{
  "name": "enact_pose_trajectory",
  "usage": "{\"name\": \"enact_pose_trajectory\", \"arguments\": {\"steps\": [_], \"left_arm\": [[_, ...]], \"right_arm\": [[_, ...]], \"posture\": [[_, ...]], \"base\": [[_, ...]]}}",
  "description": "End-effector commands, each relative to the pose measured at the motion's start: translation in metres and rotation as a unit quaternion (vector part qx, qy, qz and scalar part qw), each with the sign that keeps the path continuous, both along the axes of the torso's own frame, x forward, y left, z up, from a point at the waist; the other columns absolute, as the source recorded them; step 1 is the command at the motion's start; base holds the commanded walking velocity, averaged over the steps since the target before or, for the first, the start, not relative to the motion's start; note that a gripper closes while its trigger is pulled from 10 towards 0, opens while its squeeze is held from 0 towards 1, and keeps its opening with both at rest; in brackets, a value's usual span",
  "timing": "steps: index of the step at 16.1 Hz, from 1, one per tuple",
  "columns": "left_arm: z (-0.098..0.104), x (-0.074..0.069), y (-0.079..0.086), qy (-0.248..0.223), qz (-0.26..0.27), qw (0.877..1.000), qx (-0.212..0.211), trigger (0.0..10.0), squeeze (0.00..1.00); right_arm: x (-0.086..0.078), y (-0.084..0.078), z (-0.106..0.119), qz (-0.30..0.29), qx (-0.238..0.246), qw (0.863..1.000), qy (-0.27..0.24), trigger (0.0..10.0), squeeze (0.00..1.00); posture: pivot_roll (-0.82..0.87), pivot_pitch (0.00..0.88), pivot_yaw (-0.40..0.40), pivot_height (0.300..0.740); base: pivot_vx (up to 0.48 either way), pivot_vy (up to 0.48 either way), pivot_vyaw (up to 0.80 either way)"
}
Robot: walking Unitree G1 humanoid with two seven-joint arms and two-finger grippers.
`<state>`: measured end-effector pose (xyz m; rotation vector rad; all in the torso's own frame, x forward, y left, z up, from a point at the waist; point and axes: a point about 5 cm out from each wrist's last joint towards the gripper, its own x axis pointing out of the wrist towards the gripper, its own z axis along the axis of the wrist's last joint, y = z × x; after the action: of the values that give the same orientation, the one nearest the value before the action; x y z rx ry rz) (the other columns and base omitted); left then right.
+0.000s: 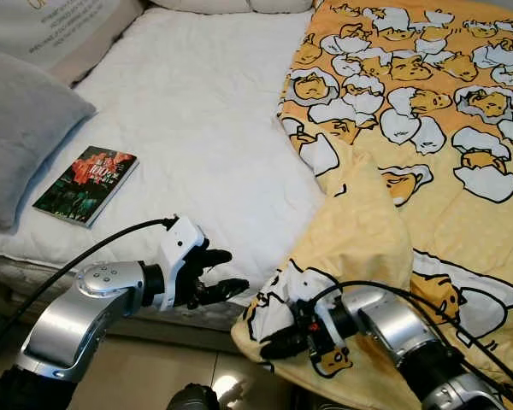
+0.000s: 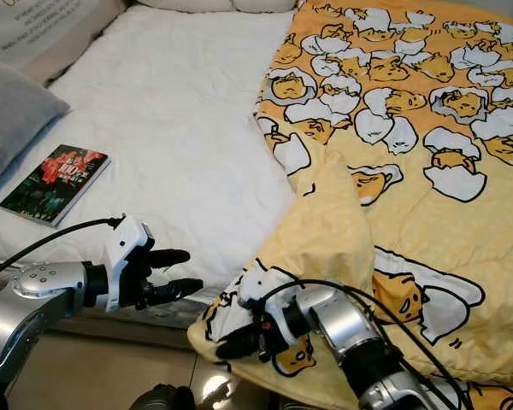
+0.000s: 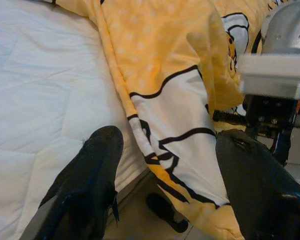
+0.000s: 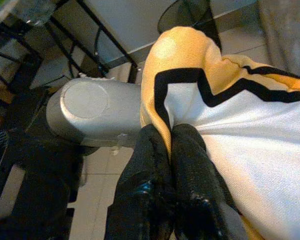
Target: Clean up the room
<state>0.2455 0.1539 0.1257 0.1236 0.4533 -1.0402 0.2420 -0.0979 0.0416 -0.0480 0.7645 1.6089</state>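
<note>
A yellow blanket [image 1: 427,154] printed with egg cartoons covers the right half of the bed, its near corner [image 1: 278,312] hanging over the bed's front edge. My right gripper [image 1: 284,345] is shut on that corner; in the right wrist view the two fingers [image 4: 162,165] pinch the yellow hem [image 4: 190,55]. My left gripper [image 1: 222,273] hovers open just left of the corner, over the edge of the white mattress [image 1: 197,120]. Its fingers [image 3: 97,165] stand apart with the blanket corner [image 3: 180,135] ahead of them.
A book [image 1: 87,184] with a dark red cover lies on the mattress at the left, beside a grey pillow [image 1: 17,128]. Another pillow [image 1: 51,26] lies at the far left. Tiled floor [image 1: 162,367] lies below the bed's front edge.
</note>
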Motion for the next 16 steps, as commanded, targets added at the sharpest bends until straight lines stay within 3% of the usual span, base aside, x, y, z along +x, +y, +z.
{"name": "enact_pose_trajectory", "arguments": {"steps": [1,6,8,10,11,12,14,15,16], "left_arm": [[0.002,-0.002,-0.001,0.0,-0.008,1.0,0.002,10.0,0.0],[0.002,0.002,-0.003,-0.002,-0.008,1.0,-0.002,10.0,0.0],[0.002,0.003,-0.003,-0.004,-0.007,1.0,-0.002,10.0,0.0],[0.002,0.005,-0.004,-0.012,0.003,1.0,-0.001,10.0,0.0],[0.001,0.008,-0.004,-0.02,0.017,1.0,-0.002,10.0,0.0],[-0.001,0.015,-0.007,-0.029,0.041,0.999,-0.015,10.0,0.0],[-0.003,0.023,-0.011,-0.032,0.068,0.997,-0.035,10.0,0.0],[-0.006,0.03,-0.016,-0.026,0.08,0.995,-0.05,10.0,1.0],[-0.015,0.039,-0.033,-0.026,0.049,0.997,-0.048,10.0,1.0]], "right_arm": [[0.003,0.0,0.006,-0.012,0.009,1.0,-0.016,10.0,1.0],[0.003,-0.001,0.019,-0.014,0.018,0.999,-0.026,10.0,1.0],[0.009,-0.001,0.022,-0.032,0.013,0.998,-0.061,10.0,1.0],[0.03,-0.01,0.023,-0.121,-0.015,0.984,-0.127,10.0,1.0],[0.043,-0.018,0.026,-0.182,-0.029,0.97,-0.158,10.0,1.0],[0.053,-0.028,0.032,-0.245,-0.029,0.955,-0.165,10.0,1.0],[0.058,-0.038,0.036,-0.282,-0.029,0.943,-0.174,10.0,1.0],[0.06,-0.047,0.038,-0.309,-0.036,0.932,-0.186,10.0,1.0],[0.059,-0.065,0.037,-0.355,-0.064,0.911,-0.203,10.0,1.0]], "posture": [[0.0,0.126,0.018,0.74],[-0.01,0.117,0.019,0.74],[-0.01,0.113,0.02,0.74],[-0.01,0.11,0.017,0.74],[-0.01,0.109,0.012,0.74],[-0.01,0.107,0.007,0.74],[-0.01,0.105,0.004,0.74],[-0.02,0.105,0.006,0.74],[-0.04,0.101,0.008,0.74]], "base": [[0.0,0.0,0.0],[0.0,0.0,0.0],[0.0,0.0,0.0],[0.0,0.0,0.0],[0.0,0.0,0.0],[0.0,0.0,0.0],[0.0,0.0,0.0],[0.0,0.0,0.0],[0.0,0.0,0.0]]}}
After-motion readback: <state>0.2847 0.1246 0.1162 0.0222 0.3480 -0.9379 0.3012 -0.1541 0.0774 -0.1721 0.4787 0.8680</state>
